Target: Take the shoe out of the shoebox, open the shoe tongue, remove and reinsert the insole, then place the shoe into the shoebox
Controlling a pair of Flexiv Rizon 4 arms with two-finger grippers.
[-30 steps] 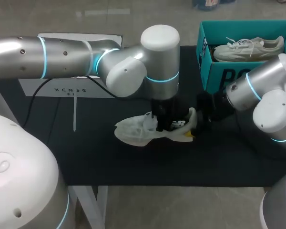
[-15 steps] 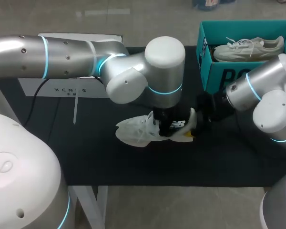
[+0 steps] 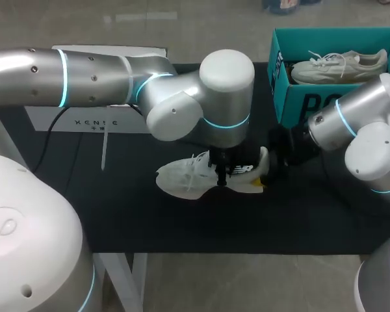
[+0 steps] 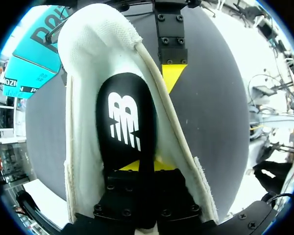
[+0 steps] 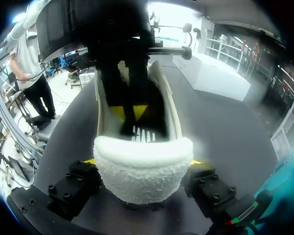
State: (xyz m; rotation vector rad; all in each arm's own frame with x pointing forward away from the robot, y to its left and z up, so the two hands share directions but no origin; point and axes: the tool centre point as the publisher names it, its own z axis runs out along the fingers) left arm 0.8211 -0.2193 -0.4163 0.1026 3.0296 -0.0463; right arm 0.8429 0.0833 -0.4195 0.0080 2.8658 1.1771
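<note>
White logo on insole (image 4: 125,122), lettering on shoebox (image 3: 312,104)

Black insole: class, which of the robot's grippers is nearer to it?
Left. The left gripper holds the black insole inside the shoe; the right gripper clamps the shoe's heel from outside.

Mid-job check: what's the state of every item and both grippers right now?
shoe: out of the box, heel clamped
insole: inside the shoe, middle pinched
left gripper: shut on insole
right gripper: shut on shoe
box: open, one shoe inside
second shoe: lying in the box
</note>
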